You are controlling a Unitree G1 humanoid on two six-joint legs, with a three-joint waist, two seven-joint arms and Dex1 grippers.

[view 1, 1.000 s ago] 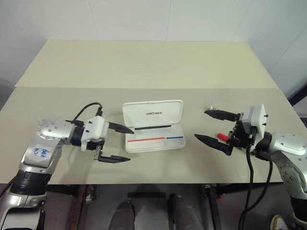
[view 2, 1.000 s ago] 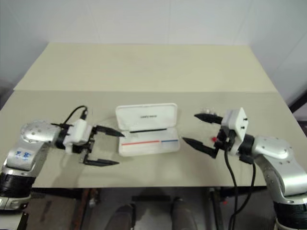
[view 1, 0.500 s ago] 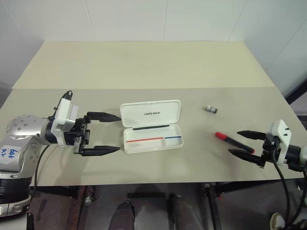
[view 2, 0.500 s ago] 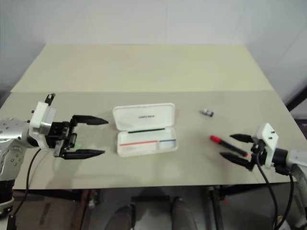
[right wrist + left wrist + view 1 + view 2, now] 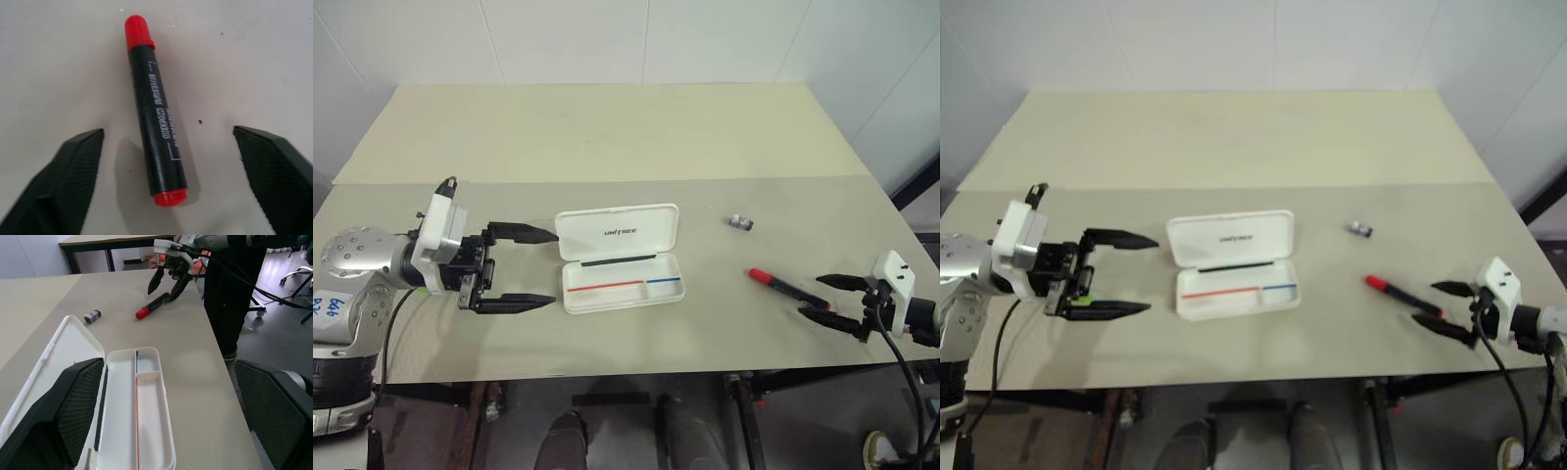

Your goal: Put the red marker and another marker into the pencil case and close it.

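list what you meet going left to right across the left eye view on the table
left claw → pencil case → small grey object → red marker → right claw

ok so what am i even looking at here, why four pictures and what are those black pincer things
It is a two-armed robot at a table. Two pictures come from cameras in its head, looking down; the other two sit on its wrists, looking along each claw. The black pincers are the left claw and right claw, both open, holding nothing. On the table lie an open white pencil case, a red marker just ahead of the right claw, a green marker by the left claw, and a small grey object.
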